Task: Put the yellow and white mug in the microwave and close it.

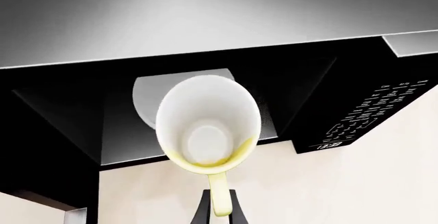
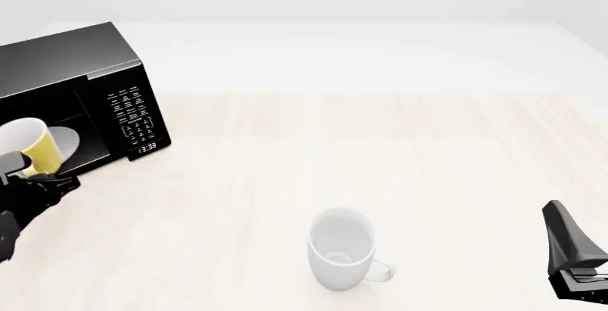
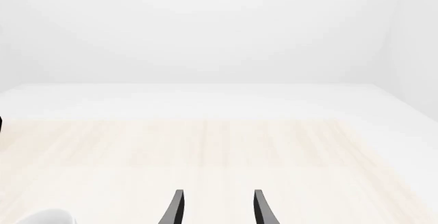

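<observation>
The yellow and white mug [image 1: 208, 131] hangs at the mouth of the microwave's open cavity, its white inside facing the left wrist camera. My left gripper [image 1: 220, 206] is shut on its yellow loop handle. From the front, the mug [image 2: 38, 147] appears tilted just ahead of the black microwave [image 2: 71, 65] at the far left, with my left gripper [image 2: 45, 181] below it. The white turntable plate [image 1: 147, 98] shows inside, behind the mug. The door is out of frame. My right gripper [image 3: 217, 211] is open and holds nothing; it sits low at the near right [image 2: 570, 254].
An all-white mug [image 2: 340, 247] stands upright near the front middle of the table, its rim just showing in the right wrist view [image 3: 44, 218]. The microwave's button panel and clock [image 2: 135, 119] face the table centre. Pale wooden tabletop [image 2: 428, 154] spreads to the right.
</observation>
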Available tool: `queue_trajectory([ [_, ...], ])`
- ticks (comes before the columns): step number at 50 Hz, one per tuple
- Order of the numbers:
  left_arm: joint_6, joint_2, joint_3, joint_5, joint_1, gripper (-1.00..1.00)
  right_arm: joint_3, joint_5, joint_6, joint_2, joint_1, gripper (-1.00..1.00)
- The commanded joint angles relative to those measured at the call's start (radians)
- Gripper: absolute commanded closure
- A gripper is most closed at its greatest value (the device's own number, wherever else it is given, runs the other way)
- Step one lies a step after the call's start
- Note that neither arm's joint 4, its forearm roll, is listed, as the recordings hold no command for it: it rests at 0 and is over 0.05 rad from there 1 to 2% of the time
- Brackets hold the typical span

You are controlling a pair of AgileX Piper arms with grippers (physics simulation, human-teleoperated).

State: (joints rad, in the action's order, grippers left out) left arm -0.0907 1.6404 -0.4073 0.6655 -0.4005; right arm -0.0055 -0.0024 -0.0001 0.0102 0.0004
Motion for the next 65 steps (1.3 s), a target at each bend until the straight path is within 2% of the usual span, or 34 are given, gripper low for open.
queue_trajectory([
  [1, -0.016, 0.02, -0.025, -0.003, -0.029, 1.0, 0.001, 0.001, 0.0, -0.002, 0.0, -1.0],
  [42, -0.047, 0.071, -0.163, -0.064, -0.057, 1.0, 0.001, 0.001, 0.0, -0.003, 0.0, -1.0],
  [65, -0.054, 0.159, -0.258, -0.083, -0.077, 1.0, 0.001, 0.001, 0.0, -0.002, 0.0, -1.0],
])
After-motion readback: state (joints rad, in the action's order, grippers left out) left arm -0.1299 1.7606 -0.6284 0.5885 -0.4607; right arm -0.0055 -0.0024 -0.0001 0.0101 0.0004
